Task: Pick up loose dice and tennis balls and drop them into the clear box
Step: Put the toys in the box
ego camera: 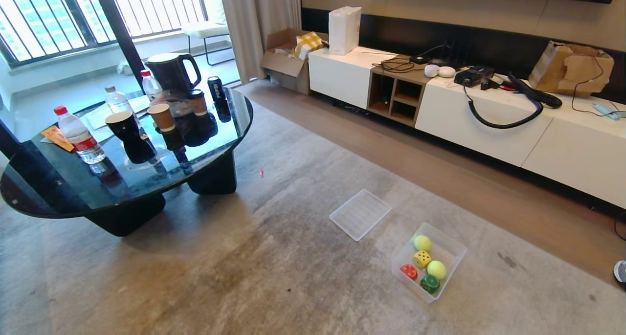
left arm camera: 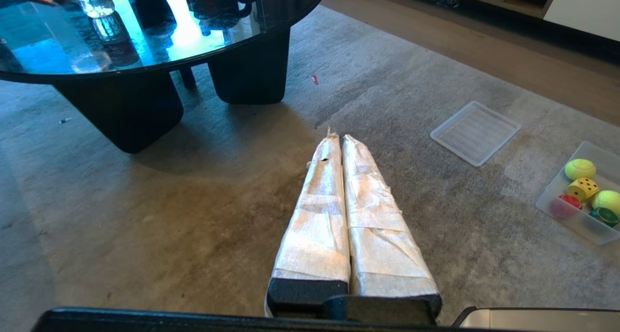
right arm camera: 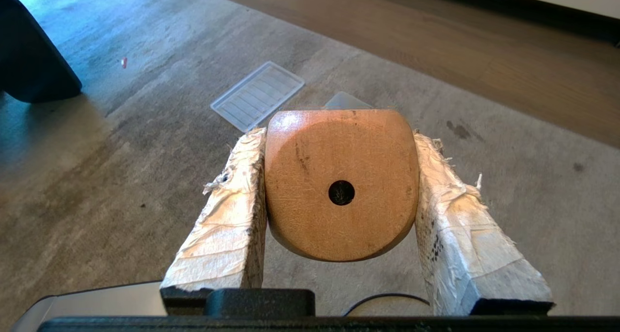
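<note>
Grey carpet covers the floor ahead of me, with a round black glass coffee table and a long white TV cabinet along the wall beyond it.

My right end effector is clamped on the wooden die; its one-pip face looks back at the wrist camera, and the padded fingers press its two sides. It hangs above the carpet. Just past the die, a corner of the clear box peeks out. The flat ribbed tray lies beyond my right end effector on the carpet, off to the side of the box.

My left end effector is pressed together, empty, and hovers over bare carpet, well apart from the box.

From my head camera neither arm shows. The clear box sits on the carpet near the tray, and it holds two tennis balls, a yellow die, a red die and a green die.
</note>
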{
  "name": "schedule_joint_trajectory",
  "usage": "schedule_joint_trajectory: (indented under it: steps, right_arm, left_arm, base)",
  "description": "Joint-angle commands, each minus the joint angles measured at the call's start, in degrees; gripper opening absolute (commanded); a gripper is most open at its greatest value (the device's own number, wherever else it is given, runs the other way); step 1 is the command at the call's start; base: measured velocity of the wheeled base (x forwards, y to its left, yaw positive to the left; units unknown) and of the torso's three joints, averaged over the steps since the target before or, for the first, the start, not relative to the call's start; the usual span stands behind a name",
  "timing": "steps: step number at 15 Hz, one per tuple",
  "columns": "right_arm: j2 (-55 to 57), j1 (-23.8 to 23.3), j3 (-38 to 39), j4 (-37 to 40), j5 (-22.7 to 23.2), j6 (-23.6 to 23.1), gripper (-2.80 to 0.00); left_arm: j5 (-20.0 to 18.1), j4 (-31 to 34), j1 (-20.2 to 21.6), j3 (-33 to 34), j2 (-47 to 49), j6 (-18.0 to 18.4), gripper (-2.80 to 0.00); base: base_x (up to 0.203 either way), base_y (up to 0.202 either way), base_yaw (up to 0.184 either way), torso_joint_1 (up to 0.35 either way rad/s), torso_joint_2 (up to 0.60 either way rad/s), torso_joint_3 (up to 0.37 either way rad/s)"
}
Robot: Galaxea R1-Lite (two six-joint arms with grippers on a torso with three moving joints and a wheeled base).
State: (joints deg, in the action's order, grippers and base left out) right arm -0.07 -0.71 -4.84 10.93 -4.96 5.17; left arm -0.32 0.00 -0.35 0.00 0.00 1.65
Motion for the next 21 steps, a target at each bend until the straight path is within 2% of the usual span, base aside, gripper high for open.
schedule_joint_trajectory:
  steps: [1,21]
  right_arm:
    - [0.0,0.0,0.0,0.1,0.0,0.0,-2.8]
    - [0.0,0.0,0.0,0.1,0.0,0.0,-2.8]
  left_arm:
    - [0.0,0.0,0.0,0.0,0.0,0.0,-2.8]
    - [0.0,0.0,0.0,0.0,0.0,0.0,-2.8]
  base:
    - [0.0,0.0,0.0,0.003,0.0,-0.205]
    - [0.0,0.0,0.0,0.003,0.0,-0.197]
